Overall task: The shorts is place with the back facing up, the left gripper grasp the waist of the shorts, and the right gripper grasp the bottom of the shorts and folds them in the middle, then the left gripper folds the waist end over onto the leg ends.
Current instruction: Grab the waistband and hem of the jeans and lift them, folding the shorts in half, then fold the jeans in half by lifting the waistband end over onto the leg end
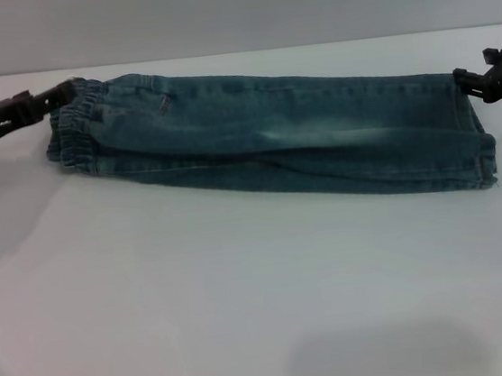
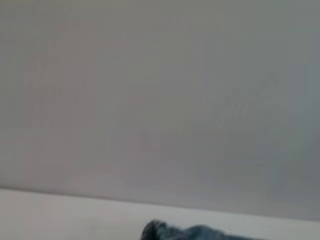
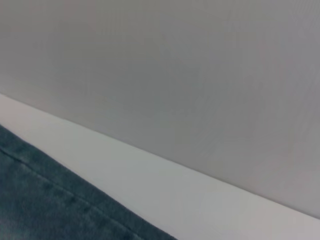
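The shorts (image 1: 272,136) lie folded lengthwise into a long narrow band across the far part of the white surface (image 1: 246,306), close to its far edge, stretching from the left side toward the right side. The waist (image 1: 76,126), puckered and ruffled, forms the left end of the band; the leg ends (image 1: 479,139), flat and stitched, form the right end, stacked one on the other. A pale washed patch shows near the middle of the denim.

The left gripper (image 1: 52,97) reaches in from the left edge, its slim black jaws at the far corner of the waist; whether they pinch the cloth cannot be told. The right gripper (image 1: 467,80) comes in from the right edge, its blocky jaws at the far corner of the leg ends, touching or just beside the hem; its grip cannot be told either.

The left wrist view shows only a dark ruffled bit of denim; the right wrist view shows a stitched denim edge on the surface
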Tool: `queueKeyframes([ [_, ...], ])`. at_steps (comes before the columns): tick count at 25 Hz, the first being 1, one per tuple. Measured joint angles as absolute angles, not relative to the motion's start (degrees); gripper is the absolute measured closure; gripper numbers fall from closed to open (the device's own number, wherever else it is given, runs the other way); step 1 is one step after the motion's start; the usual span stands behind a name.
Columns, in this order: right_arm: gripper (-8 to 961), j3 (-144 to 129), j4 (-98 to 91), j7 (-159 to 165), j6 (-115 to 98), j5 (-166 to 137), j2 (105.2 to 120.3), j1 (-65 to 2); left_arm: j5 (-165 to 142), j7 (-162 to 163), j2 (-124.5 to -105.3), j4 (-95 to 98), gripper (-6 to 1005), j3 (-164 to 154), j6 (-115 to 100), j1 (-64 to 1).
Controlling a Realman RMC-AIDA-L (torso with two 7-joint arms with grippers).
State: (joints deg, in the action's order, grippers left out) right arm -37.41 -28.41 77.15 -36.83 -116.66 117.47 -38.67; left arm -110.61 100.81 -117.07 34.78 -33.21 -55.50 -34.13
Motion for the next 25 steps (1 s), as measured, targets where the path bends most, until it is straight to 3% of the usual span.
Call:
queueKeyframes([
  [4,436,-37.4,-28.4,77.1,-37.2,-116.1,117.57,-38.7,-110.9,98.3,-116.84,34.4,155,-33.8,-55.7,-32.2],
  [9,436,-37.5,-28.6,76.7,-37.4,-115.9,118.30,-38.9,-111.0,93.2,-117.56,34.0,155,-34.6,-53.4,-30.3],
  [25,435,-37.5,-30.7,73.1,-44.8,-105.7,118.48,-35.4,-108.7,85.8,-117.93,26.6,156,-34.6,-45.0,-32.6],
])
